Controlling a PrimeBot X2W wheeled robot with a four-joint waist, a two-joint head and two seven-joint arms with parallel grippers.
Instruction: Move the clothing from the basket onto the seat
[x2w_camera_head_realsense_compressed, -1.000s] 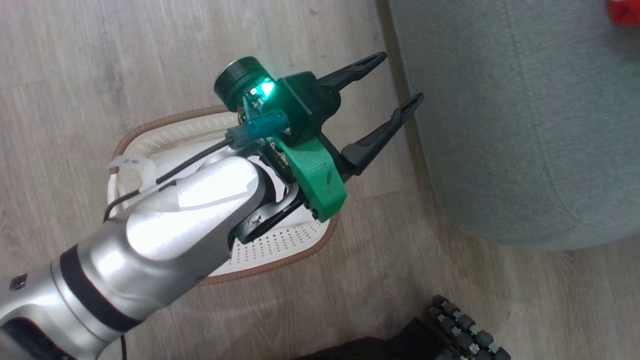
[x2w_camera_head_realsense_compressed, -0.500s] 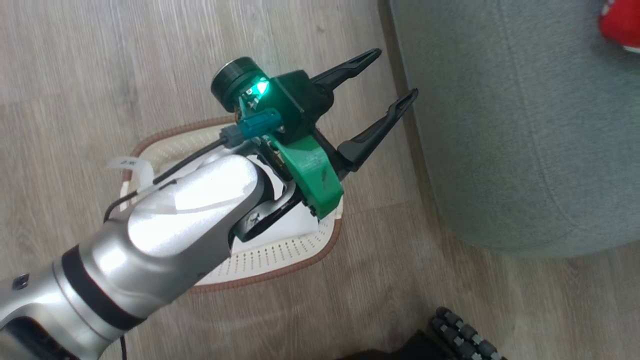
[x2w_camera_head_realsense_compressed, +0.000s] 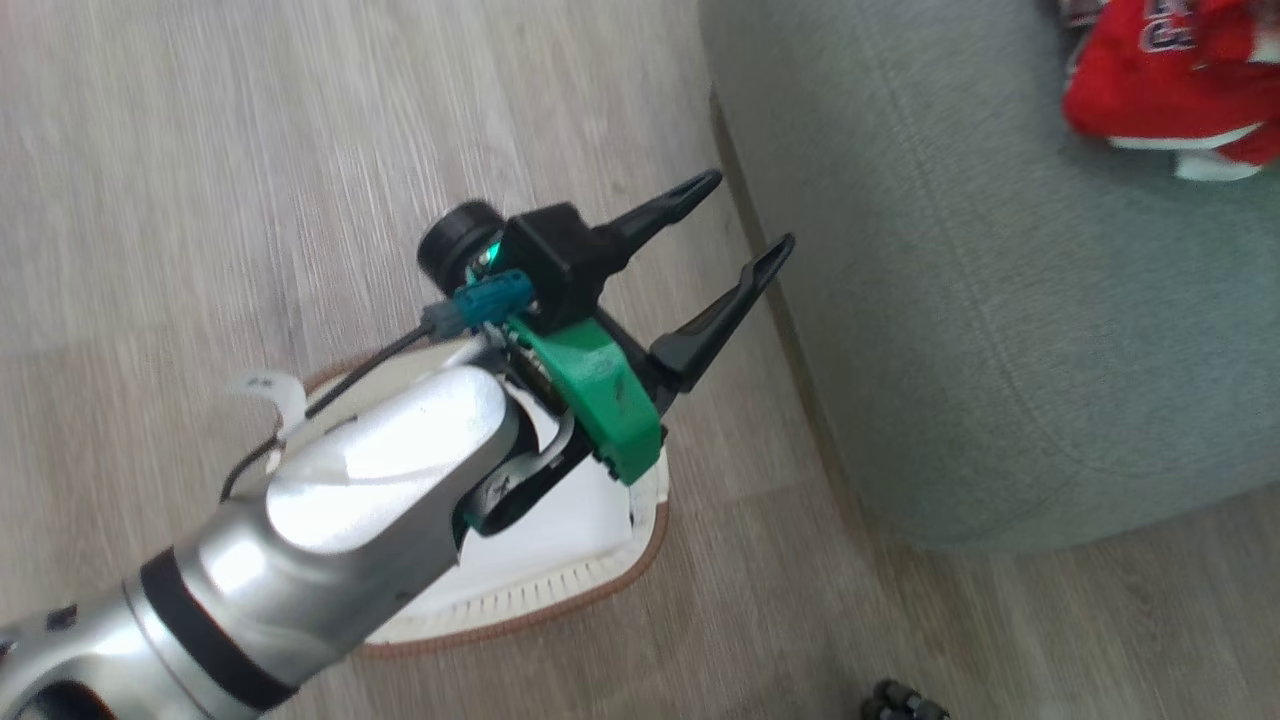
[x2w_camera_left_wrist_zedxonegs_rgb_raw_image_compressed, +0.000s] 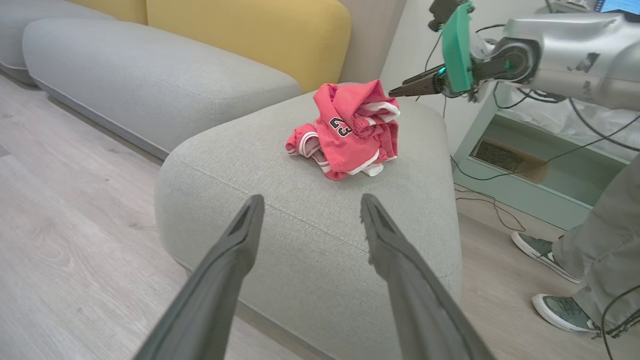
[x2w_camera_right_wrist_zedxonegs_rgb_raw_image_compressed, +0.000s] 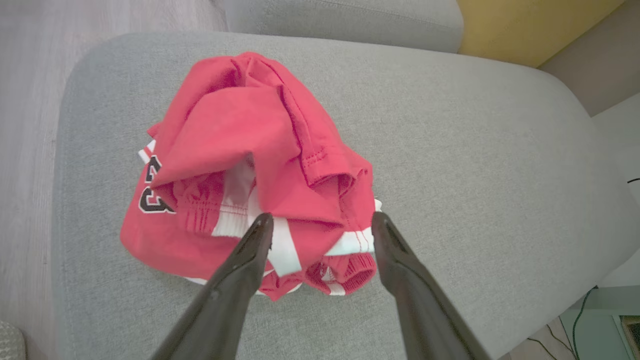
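- Lying in a crumpled heap on the seat (x2w_camera_right_wrist_zedxonegs_rgb_raw_image_compressed: 450, 125), the clothing (x2w_camera_right_wrist_zedxonegs_rgb_raw_image_compressed: 250, 175) fills the centre left of the right wrist view: red fabric with white striped trim, and black white-outlined numerals at its left edge.
- In the left wrist view the heap sits in the upper middle of the frame, on the far part of the grey-green cushion. In the head view it is in the upper right corner.
- The right gripper (x2w_camera_right_wrist_zedxonegs_rgb_raw_image_compressed: 321, 217) is released, its two dark fingers spread wide over the near edge of the heap with nothing pinched between them. In the left wrist view its tip points at the upper right of the heap, just beside it, but whether it touches the cloth cannot be told.
- The left gripper (x2w_camera_head_realsense_compressed: 750, 212) is also released and holds nothing. Its fingers are parted in the middle of the head view and aim toward the seat's rounded corner.
- The basket (x2w_camera_head_realsense_compressed: 560, 590) stands on the floor at the lower centre of the head view. It is partly hidden under the silver left forearm, and its brown rim, perforated wall and white bottom show.
- A pale wood-look floor (x2w_camera_head_realsense_compressed: 250, 150) takes up the left of that frame.
- A yellow cushion (x2w_camera_left_wrist_zedxonegs_rgb_raw_image_compressed: 250, 30) sits at the top of the left wrist view.
- A person's trouser leg and grey-green shoes (x2w_camera_left_wrist_zedxonegs_rgb_raw_image_compressed: 540, 247) stand at the lower right, near loose black cables.
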